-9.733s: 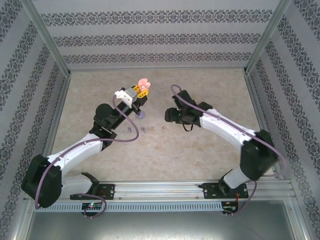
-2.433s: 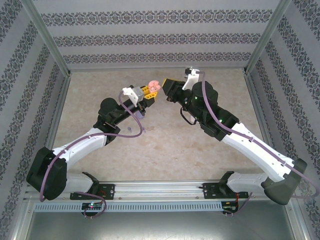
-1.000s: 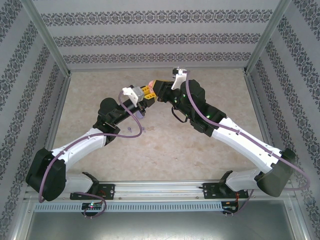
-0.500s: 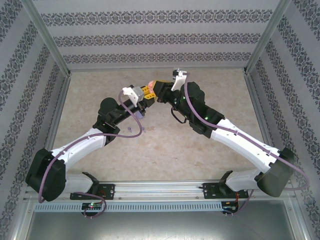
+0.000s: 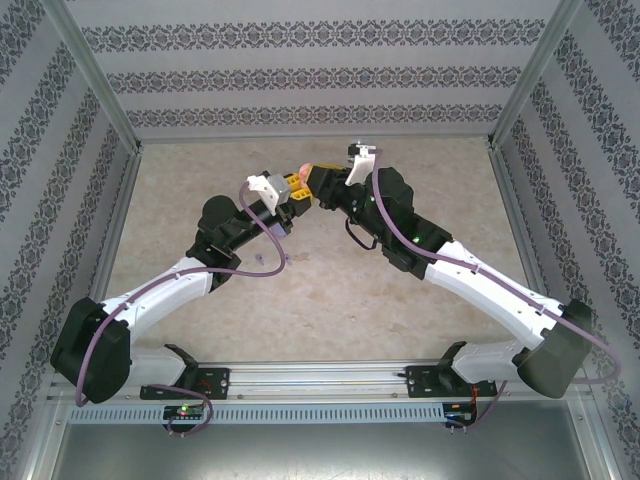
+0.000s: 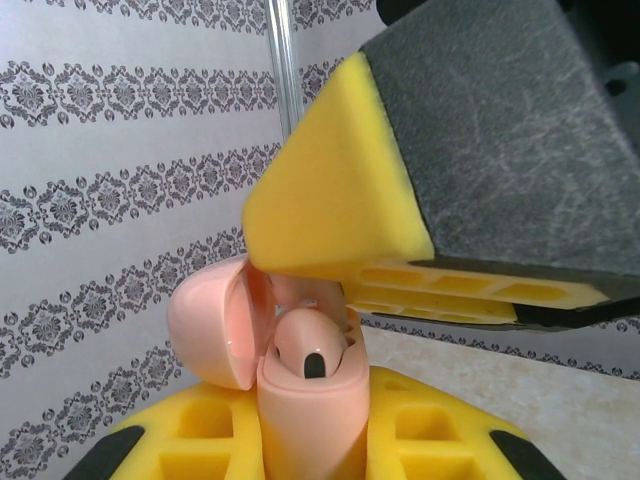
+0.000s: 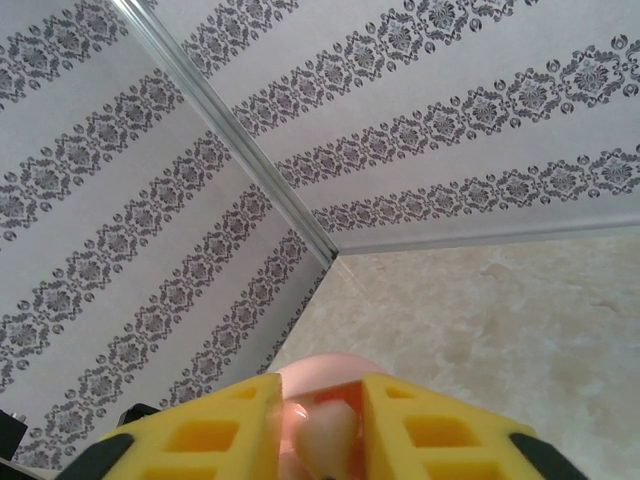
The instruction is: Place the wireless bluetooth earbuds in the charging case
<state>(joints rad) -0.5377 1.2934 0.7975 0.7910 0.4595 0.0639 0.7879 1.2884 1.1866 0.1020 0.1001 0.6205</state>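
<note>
My left gripper is raised above the back of the table, shut on a pink charging case. In the left wrist view the case stands upright between the yellow fingers with its lid swung open to the left. One pinkish-beige earbud sits in it. My right gripper meets the case from the right; its yellow finger hangs just over the opening. In the right wrist view the right gripper is slightly open around a pale pinkish earbud, directly at the case.
Small lavender bits lie on the beige table below the left arm. Patterned walls with metal corner posts close off the back and sides. Both arms cross the middle of the table toward its back centre.
The right arm rose from the table's middle and swung left to the held case. Over the last second its gripper began to open; the left gripper held still.
</note>
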